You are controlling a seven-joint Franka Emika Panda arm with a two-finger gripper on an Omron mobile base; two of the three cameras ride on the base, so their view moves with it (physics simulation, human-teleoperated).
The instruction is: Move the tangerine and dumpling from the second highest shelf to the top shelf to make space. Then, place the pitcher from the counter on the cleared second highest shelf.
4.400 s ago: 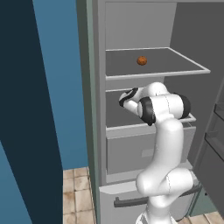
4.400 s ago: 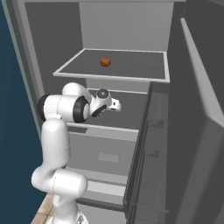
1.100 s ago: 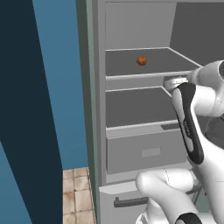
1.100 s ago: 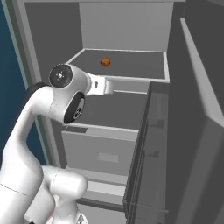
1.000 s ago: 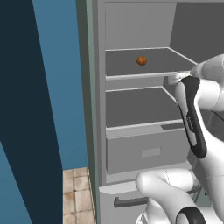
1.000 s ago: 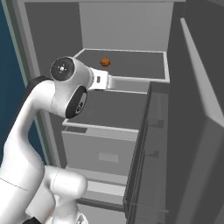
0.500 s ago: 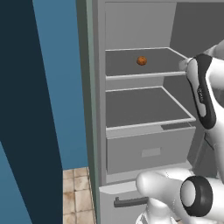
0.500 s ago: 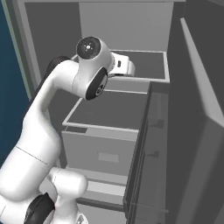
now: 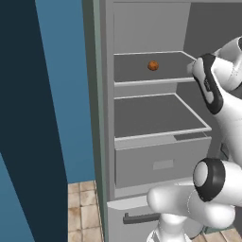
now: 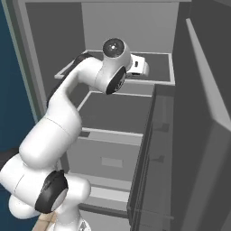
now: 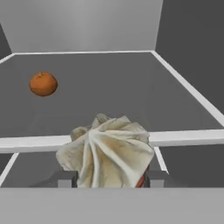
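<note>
Dumpling (image 11: pixel 107 151) sits clamped between the two dark fingertips of the end effector (image 11: pixel 108 178), so the grip is closed on it (you can see its pale, pleated folds bulging up between the tips in the hand view). It hangs right at the white front rim of the top shelf (image 11: pixel 131 87), with the second highest shelf (image 9: pixel 156 116) one level below. Tangerine (image 11: pixel 43 83) rests on that top shelf, further in and off to the left in the hand view, well apart from the dumpling. From the left base view the tangerine (image 9: pixel 152 65) sits around the middle of the upper shelf, and the white arm reaches in from the right at that same height. Grey drawer front (image 9: pixel 160 163) sits under the lower shelf, and the fridge door (image 10: pixel 203 135) stands open on the right.
</note>
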